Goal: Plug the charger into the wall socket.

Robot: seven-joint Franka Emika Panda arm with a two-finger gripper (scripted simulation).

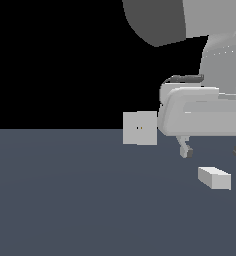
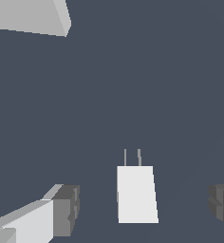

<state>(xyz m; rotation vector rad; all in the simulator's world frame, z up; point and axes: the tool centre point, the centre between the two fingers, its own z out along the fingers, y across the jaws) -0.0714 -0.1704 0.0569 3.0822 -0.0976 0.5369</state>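
The charger (image 1: 214, 178) is a small light-grey block lying on the dark floor at the exterior view's right. In the wrist view the charger (image 2: 136, 193) shows two thin prongs at one end and lies between my fingers, touching neither. My gripper (image 1: 212, 152) hangs open just above it, with one fingertip (image 1: 187, 151) and the other at the frame's edge. In the wrist view the gripper (image 2: 144, 209) is spread wide, its pads (image 2: 66, 209) well apart from the block. The wall socket (image 1: 140, 128) is an upright square plate with a tiny central mark, off to the exterior view's left of my hand.
The arm's large grey links (image 1: 190, 30) fill the upper right of the exterior view. A corner of the socket plate (image 2: 31, 16) shows in the wrist view. The dark floor (image 1: 65, 200) stretches around both objects.
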